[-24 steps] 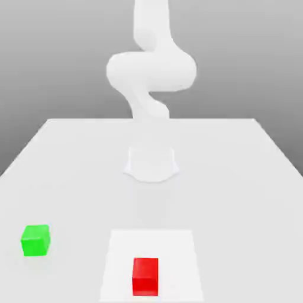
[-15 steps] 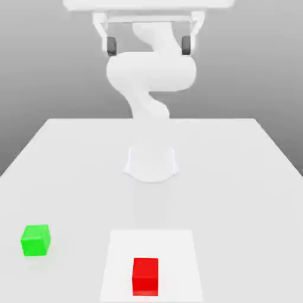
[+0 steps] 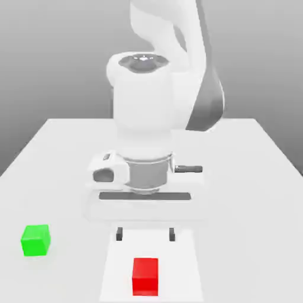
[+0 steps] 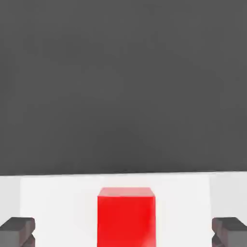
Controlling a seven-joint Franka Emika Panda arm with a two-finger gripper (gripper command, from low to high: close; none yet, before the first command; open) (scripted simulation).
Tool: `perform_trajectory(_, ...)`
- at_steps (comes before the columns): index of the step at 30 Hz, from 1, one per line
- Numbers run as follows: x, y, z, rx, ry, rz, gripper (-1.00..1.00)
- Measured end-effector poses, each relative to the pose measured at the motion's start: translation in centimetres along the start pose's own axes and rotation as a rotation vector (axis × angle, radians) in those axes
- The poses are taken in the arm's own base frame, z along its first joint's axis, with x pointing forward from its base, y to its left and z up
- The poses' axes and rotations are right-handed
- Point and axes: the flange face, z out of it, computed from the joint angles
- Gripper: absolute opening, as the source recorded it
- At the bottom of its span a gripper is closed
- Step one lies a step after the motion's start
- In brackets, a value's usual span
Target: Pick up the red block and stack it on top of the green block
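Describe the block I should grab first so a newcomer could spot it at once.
Start at the white table and find the paler square patch at its near edge, just in front of the open gripper. The red block sits on that patch, in line with the gap between the fingers. Its only neighbour, the green block, lies off the patch toward the exterior view's left.

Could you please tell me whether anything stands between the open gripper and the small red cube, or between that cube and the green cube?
Nothing visible does. The gripper hangs open above the small matte red cube, and bare white table separates it from the green cube.
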Motion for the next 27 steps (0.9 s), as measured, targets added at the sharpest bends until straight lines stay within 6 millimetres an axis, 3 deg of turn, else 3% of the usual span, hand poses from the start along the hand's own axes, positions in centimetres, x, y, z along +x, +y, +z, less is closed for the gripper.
perform_trajectory(4,-0.2,0.3,5.3,-0.013,-0.012,0.000,0.00)
perform_trajectory(5,-0.3,0.4,6.5,-0.014,-0.013,0.000,-1.00)
perform_trajectory(12,-0.3,0.4,6.8,-0.014,-0.013,0.000,-1.00)
perform_trajectory(17,-0.1,0.4,1.6,-0.015,-0.012,0.001,-1.00)
perform_trajectory(22,5.2,8.4,-0.6,-0.024,-0.006,0.018,-1.00)
perform_trajectory(27,9.5,19.6,-2.1,-0.025,-0.008,0.070,-1.00)
